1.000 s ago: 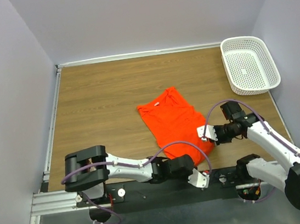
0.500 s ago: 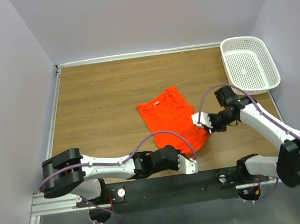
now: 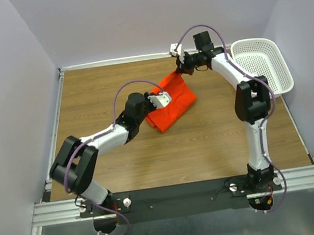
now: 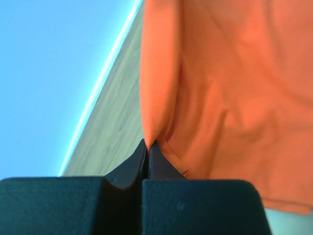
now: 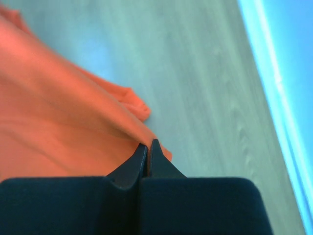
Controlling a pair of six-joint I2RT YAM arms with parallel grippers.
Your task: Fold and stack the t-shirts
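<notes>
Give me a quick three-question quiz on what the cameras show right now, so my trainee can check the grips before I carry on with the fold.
1. True or false: the orange t-shirt lies inside the white basket.
2. What is the left gripper shut on? A) a fold of the t-shirt's fabric B) the basket's rim C) nothing
3. Short answer: which other gripper also pinches the t-shirt?

Key
1. False: it is over the wooden table, apart from the basket.
2. A
3. The right gripper, jaws shut on the fabric's edge.
</notes>
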